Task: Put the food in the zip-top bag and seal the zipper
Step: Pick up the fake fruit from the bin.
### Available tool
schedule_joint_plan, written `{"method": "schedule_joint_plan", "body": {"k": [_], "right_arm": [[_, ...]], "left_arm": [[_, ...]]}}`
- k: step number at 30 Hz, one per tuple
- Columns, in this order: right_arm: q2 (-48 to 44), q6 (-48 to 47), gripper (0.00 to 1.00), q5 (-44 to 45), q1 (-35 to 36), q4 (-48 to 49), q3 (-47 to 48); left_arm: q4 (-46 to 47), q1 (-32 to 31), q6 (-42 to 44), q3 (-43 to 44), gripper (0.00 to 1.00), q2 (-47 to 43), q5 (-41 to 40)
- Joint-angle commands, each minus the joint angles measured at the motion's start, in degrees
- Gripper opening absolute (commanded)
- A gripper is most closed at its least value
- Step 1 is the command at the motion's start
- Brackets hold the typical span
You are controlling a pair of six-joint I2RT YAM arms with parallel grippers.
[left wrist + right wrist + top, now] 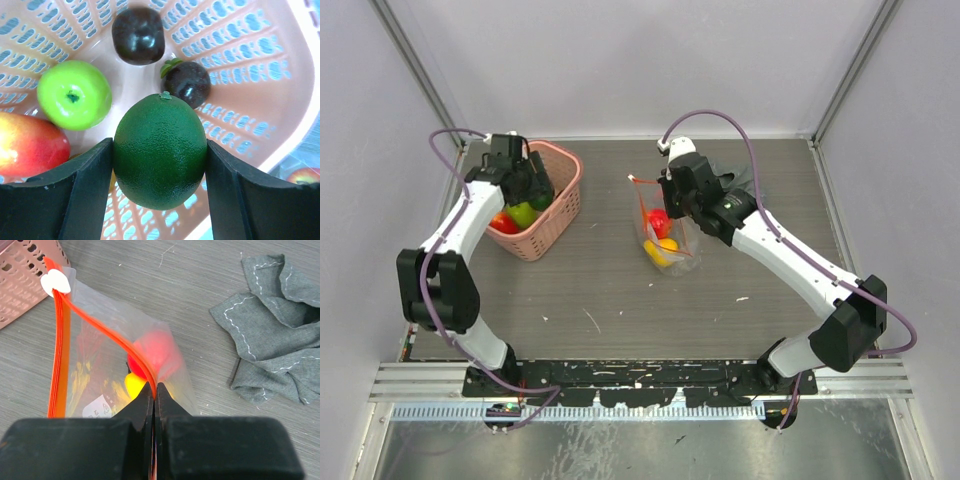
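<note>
Clear plastic: zip-top bag (666, 238) lies mid-table, a bit right of centre, well apart from the basket.
Inside bag: 2 pcs of food so far, a red one (156, 351) and a yellow one (133, 385).
Zipper (61, 345): orange strip, lips spread apart. White slider tab (55, 284) sits at the far end, so not sealed.
R claw: right gripper (154, 390) is clenched on one lip of the zipper, keeping it off the other lip. Mouth is open.
L claw: left gripper (159, 172) is clamped on a dark green citrus (160, 145), both fingers touching its sides, over the pink basket (260, 65).
Left in basket: bright green apple (74, 94), 2 dark fruits (138, 34) (188, 83), red-yellow fruit (27, 145). At least 4; more may be hidden.
Progress: approx. a third by my read. 2 in, 1 in hand, rest to go, then zip shut.
Writing: white sticker (102, 407) in the bag w/ tiny print, too small to read. No brand seen elsewhere.
Off to side: grey cloth (280, 325) crumpled near the bag, not touching it, on the wood-grain table (620, 300).
</note>
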Motion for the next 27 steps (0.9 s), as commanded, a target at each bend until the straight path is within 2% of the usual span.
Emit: {"method": "schedule_joint_plan", "body": {"k": [1, 9, 14, 27], "right_arm": [[-1.6, -0.2, 0.05, 3.9, -0.1, 0.0, 4.5], [-2.0, 0.7, 0.03, 5.1, -0.1, -0.9, 6.1], [-1.5, 2.5, 0.03, 6.7, 0.1, -1.5, 6.7], [2.2, 6.0, 0.00, 15.1, 2.1, -5.1, 9.3]], "left_arm": [[3.1, -0.8, -0.6, -1.7, 0.35, -6.7, 1.2], [7.1, -2.3, -2.1, -5.9, 0.34, -16.0, 5.4], [9.6, -3.8, -2.6, -7.3, 0.34, -19.9, 11.5], [21.5, -16.8, -8.8, -12.3, 0.34, -28.2, 18.7]]}}
